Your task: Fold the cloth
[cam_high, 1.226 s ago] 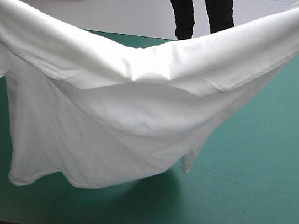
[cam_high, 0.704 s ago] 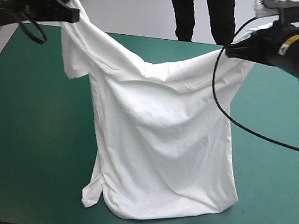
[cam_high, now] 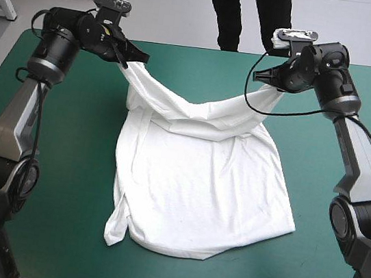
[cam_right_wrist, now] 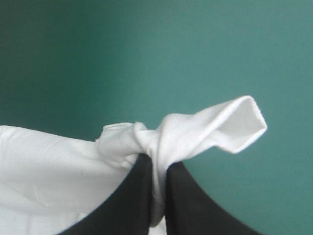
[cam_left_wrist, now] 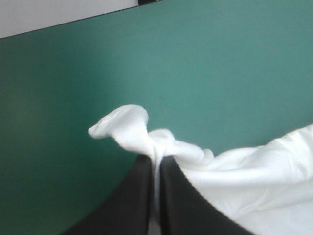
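Left end effector [cam_high: 136, 59] and right end effector [cam_high: 262, 76] are both almost closed, and each pinches a top corner of the white T-shirt [cam_high: 200, 182]. Its lower part lies flat on the desk [cam_high: 55, 231]. I think I am spreading it out to fold. Next I must lower the corners gently.

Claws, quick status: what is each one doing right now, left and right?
Left claw: shut on the T-shirt, a bunched corner pinched between its fingers.
Right claw: shut on the T-shirt, at the other bunched corner.
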`<state>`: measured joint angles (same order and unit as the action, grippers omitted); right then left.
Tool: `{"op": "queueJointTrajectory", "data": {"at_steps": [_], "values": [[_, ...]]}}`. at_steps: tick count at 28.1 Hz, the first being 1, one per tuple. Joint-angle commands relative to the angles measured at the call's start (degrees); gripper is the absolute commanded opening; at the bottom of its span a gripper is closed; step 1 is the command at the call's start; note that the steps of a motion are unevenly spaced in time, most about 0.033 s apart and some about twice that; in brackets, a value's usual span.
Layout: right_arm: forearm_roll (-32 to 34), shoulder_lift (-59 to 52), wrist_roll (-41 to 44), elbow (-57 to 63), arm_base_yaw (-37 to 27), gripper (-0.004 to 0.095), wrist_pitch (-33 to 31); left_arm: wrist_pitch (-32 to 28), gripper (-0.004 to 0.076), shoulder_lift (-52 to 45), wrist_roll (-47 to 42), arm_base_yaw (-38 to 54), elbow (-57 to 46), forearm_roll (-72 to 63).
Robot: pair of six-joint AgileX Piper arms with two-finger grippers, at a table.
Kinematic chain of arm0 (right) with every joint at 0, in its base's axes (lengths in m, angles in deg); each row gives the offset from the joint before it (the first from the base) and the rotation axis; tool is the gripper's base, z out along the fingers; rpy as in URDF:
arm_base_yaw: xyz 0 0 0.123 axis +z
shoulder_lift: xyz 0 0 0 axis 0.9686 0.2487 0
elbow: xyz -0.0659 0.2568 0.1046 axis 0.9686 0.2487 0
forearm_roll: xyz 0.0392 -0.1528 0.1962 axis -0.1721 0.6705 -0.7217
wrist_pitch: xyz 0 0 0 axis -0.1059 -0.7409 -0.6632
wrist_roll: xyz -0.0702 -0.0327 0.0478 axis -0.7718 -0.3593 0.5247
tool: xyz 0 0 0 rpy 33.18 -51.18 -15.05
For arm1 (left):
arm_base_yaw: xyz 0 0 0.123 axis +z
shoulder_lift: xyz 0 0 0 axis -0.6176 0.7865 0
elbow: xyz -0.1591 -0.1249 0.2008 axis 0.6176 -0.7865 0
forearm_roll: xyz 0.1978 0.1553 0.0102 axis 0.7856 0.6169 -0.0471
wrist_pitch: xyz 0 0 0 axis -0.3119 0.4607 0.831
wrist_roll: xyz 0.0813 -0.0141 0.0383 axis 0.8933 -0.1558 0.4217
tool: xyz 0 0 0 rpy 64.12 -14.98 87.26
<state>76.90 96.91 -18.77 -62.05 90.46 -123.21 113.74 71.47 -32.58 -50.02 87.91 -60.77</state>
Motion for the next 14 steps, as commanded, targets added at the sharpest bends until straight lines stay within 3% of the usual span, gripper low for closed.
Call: {"op": "queueJointTrajectory", "data": {"at_steps": [1,7,9,12,14], "values": [[-0.1,-0.6,-0.6,-1.3,-2.7,-0.0017,4.0,-4.7,-0.0009,1.4,-0.7,0.0,1.5,2.1],[0.5,2.4,-0.7,-1.3,-3.8,-0.0009,9.2,-5.1,-0.0009,6.9,-0.9,0.0,1.5,2.1],[0.4,3.1,-1.3,-1.3,-3.8,0.0038,10.2,-5.3,-0.0009,8.0,-0.9,0.0,1.5,1.9],[-1.9,4.2,-2.2,-1.3,-3.9,0.0235,9.7,-4.5,0.0009,8.6,-1.9,0.0,1.5,2.1],[-3.6,4.6,-2.3,-1.3,-3.9,0.0434,8.7,-2.9,0.0083,8.5,-0.7,0.0,1.5,2.0]]}}
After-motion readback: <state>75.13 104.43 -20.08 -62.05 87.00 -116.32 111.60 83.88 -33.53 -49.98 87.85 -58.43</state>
